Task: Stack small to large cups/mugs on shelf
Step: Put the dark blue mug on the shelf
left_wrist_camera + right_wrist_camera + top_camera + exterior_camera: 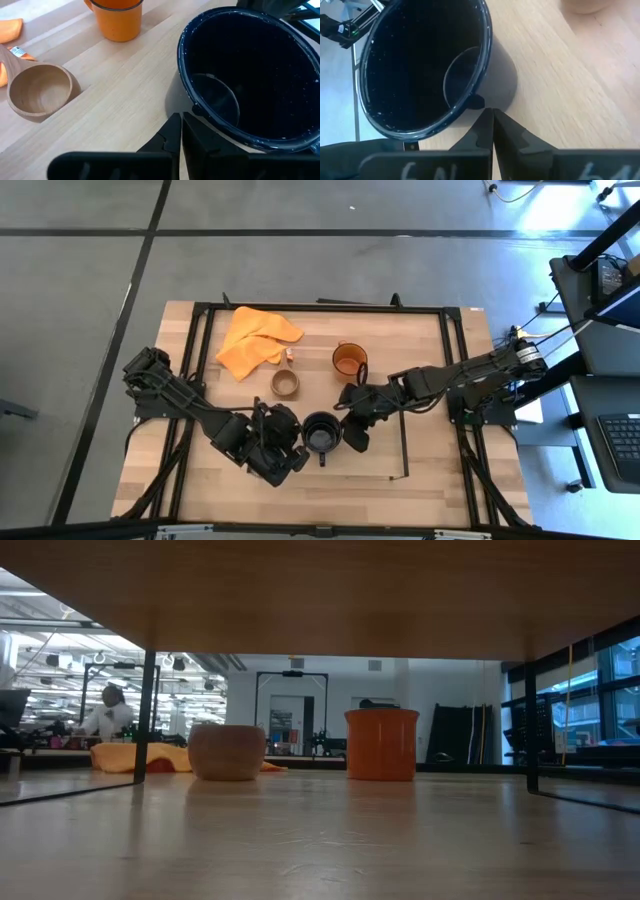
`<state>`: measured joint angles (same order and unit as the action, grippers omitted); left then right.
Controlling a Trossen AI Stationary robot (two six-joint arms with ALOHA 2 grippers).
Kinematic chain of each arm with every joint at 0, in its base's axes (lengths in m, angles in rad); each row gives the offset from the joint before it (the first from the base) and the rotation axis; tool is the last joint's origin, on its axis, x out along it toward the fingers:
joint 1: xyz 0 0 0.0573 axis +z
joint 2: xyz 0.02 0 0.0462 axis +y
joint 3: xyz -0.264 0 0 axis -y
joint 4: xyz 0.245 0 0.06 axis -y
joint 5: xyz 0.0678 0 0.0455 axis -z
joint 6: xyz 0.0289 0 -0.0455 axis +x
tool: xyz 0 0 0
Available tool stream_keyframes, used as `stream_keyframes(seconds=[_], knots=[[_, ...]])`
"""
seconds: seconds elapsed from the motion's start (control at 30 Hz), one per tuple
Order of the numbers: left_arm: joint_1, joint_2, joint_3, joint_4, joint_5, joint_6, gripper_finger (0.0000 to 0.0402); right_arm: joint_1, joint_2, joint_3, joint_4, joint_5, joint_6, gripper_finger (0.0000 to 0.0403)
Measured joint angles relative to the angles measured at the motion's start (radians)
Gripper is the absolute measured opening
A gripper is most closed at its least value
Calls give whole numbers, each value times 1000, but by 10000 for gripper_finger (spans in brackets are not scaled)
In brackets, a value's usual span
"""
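Both jaws pressed shut, empty: left gripper (pixel 291 461) and right gripper (pixel 354 438) flank black mug (pixel 321 433) on shelf. Wooden cup (pixel 286 383), orange mug (pixel 348 360) behind. No readable writing.

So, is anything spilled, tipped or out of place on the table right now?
Nothing spilled or tipped. All three cups stand upright: wooden cup, orange mug, black mug. Only the orange cloth lies crumpled.
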<state>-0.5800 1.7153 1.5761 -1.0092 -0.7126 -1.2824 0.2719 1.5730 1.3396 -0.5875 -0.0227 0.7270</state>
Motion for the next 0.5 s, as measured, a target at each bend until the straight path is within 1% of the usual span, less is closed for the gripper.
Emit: stream_keyframes(seconds=[0.2, 0.5], knots=[[0, 0, 0, 0, 0, 9, 1, 14, 0, 0, -1, 0, 21, 9], [10, 0, 0, 2, 0, 18, 4, 20, 0, 0, 0, -5, 31, 9]])
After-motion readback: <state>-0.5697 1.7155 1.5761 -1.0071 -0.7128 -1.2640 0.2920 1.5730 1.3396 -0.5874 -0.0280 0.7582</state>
